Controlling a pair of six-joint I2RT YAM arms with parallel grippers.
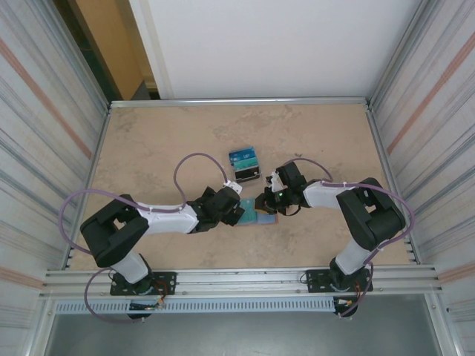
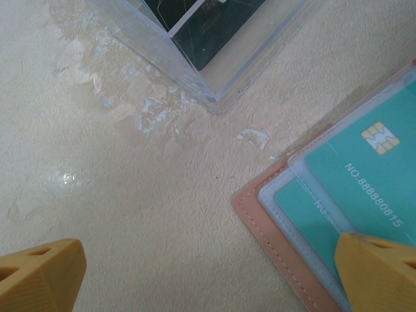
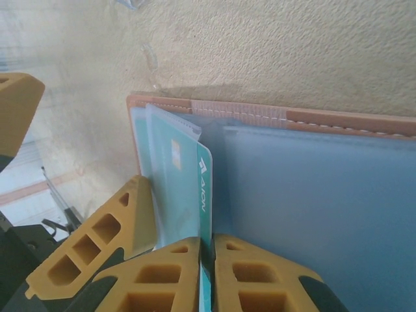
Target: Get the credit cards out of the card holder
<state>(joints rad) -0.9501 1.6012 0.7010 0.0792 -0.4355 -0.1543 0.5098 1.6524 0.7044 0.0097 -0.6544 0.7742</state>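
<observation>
The card holder (image 1: pixel 261 218) lies open on the table between my two grippers, tan-edged with pale blue-grey panels (image 3: pixel 325 214). My right gripper (image 3: pixel 207 246) is slightly open around the edge of a teal credit card (image 3: pixel 204 179) that stands partly out of its sleeve. In the top view the right gripper (image 1: pixel 264 202) sits at the holder's far right corner. My left gripper (image 2: pixel 208 279) is open, straddling the holder's tan corner (image 2: pixel 273 218). Its right finger (image 2: pixel 380 273) lies over a sleeve with teal credit cards (image 2: pixel 364 172) inside. One of its yellow fingers (image 3: pixel 120 218) leans against the sleeve.
A clear plastic stand (image 1: pixel 245 165) with dark and blue cards in it stands just beyond the holder; its corner (image 2: pixel 208 97) is close to my left gripper. Metal walls ring the tan table (image 1: pixel 148 148).
</observation>
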